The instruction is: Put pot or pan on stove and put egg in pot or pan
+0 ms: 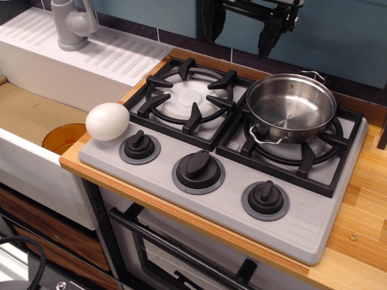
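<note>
Observation.image view: pot (292, 107) already parked on the right burner of the stove (314, 232), so step one looks done. Egg (107, 121) sitting at the stove's near-left corner, just beside the left knob (139, 145). Gripper (242, 27) hanging up at the far edge, fingers apart, holding nothing. Next up, probably: swing left, drop over the egg, pinch gently since smooth and round.

Black gripper (242, 27), two dark fingers (213, 24)
</note>
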